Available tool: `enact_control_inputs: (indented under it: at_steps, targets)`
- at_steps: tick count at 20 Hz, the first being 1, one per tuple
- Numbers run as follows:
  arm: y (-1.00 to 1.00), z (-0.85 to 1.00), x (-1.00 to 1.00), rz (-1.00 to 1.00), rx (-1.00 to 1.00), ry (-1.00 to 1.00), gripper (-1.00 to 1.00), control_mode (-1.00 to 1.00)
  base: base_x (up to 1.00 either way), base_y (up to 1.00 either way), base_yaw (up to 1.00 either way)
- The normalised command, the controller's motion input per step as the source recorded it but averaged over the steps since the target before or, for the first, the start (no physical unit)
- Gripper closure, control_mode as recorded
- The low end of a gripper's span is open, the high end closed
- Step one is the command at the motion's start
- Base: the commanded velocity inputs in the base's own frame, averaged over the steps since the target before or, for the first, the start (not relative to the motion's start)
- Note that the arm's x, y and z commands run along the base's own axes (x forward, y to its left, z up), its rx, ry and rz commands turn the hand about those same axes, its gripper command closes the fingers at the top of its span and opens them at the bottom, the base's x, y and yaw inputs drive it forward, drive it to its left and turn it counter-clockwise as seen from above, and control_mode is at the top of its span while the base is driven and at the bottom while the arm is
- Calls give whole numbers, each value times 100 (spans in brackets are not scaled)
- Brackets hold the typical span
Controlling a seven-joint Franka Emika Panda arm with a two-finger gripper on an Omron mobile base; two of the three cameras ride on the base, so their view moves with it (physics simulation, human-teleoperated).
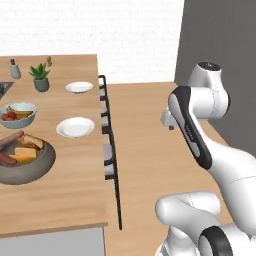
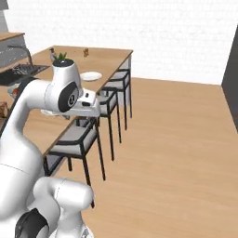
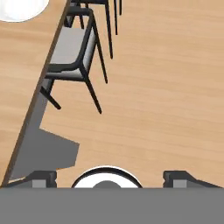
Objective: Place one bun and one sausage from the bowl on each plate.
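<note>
The dark grey-brown bowl sits at the near left of the wooden table and holds sausages and buns. Two white plates lie bare beyond it, one close by and one farther back. My gripper hangs out over the floor to the right of the table edge, pointing down. Its fingertips stand wide apart, open, with nothing between them. In the hand view a plate shows at the top left corner.
A pale blue fruit bowl, a potted plant and a shaker stand at the table's far left. Dark chairs with grey seats line the table's edge. Open wooden floor lies to the right.
</note>
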Motion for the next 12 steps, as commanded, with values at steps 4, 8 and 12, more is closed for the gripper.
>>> enact_control_inputs:
  at_steps: [4, 8, 12]
  targets:
    - [0, 0, 0, 0, 0, 0, -100, 100, 82, -46, 62]
    - [0, 0, 0, 0, 0, 0, -100, 100, 16, -2, 89]
    - [0, 0, 0, 0, 0, 0, -100, 100, 0, -3, 95]
